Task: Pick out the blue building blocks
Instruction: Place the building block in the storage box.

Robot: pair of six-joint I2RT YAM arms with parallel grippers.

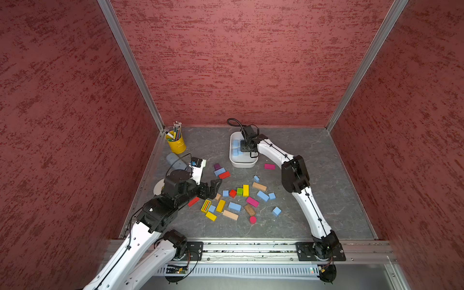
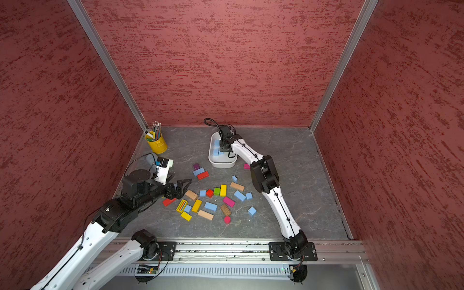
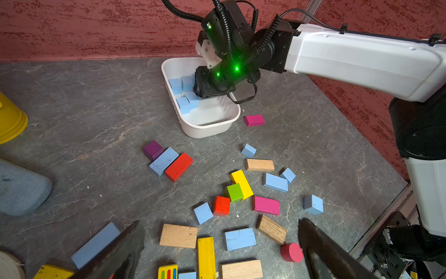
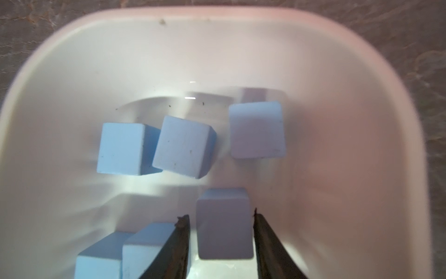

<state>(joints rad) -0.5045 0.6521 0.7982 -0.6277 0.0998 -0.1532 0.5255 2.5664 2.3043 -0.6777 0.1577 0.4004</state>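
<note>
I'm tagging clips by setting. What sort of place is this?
Probably a robot lab cell, not a home: two arms bolted to an aluminium rail, red panels boxing in a table, toy blocks scattered for sorting.

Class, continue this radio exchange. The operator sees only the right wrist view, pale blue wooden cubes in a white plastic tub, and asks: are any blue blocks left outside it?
Observer: Yes, several on the grey stone-look table, for one a long pale blue wooden block between a purple wooden cube and a red wooden block.
Operator: Where is the other arm?
Observer: The left end effector hangs open and empty over the left edge of the pile.
Operator: Anything beside the tub?
Observer: A pink wooden block lies on the table just outside the white plastic tub, not touching it.
</note>
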